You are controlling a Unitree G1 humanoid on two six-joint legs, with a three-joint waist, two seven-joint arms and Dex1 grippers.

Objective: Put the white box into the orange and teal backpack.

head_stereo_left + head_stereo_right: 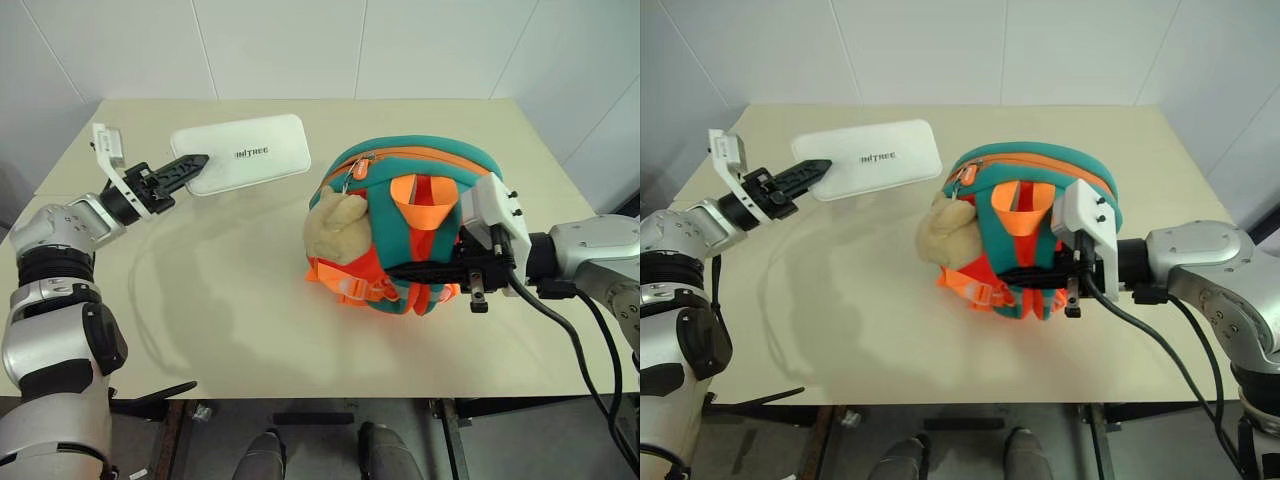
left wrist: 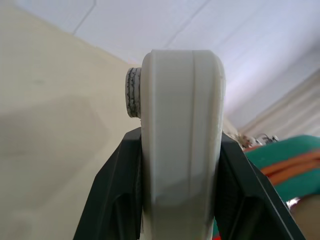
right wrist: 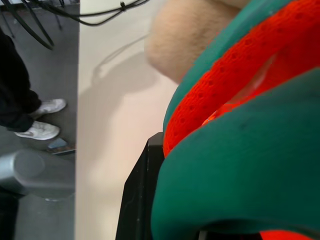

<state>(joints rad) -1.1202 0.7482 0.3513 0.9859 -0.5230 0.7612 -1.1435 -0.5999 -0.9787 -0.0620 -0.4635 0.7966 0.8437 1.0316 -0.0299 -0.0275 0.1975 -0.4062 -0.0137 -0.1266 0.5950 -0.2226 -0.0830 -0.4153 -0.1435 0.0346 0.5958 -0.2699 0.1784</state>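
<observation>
The left pincer (image 1: 190, 165) is clamped on the near left corner of the white box (image 1: 245, 152); in the left wrist view its 2 black fingers (image 2: 112, 200) sit tight against both faces of the box's rounded edge (image 2: 182, 135), with a small round pad (image 2: 133, 92) on 1 face. In the head views the box is carried above the beige surface (image 1: 230, 320), at about 11 o'clock of the scene, its dark lettering facing up and its long side running toward 3 o'clock. Its shadow falls on the surface nearer the robot, apart from the box itself.

The orange and teal backpack (image 1: 400, 225) stands near the middle of the surface, a little toward 3 o'clock, almost meeting the box's right end in the head views. Its tan plush toy head (image 1: 338, 228) hangs at the 9 o'clock side, and the orange straps and buckles (image 1: 350, 285) spill out at 6 o'clock. An orange loop (image 1: 420, 195) shows on the face turned toward the robot.

The right pincer (image 1: 415, 270) reaches in from 3 o'clock, nearly shut, pinching the pack's fabric low on its near side; the right wrist view shows 1 black finger (image 3: 137, 200) pressed against teal trim and orange mesh.

At the edge of the right wrist view, a person's white shoes (image 3: 42, 120) stand on the floor.
</observation>
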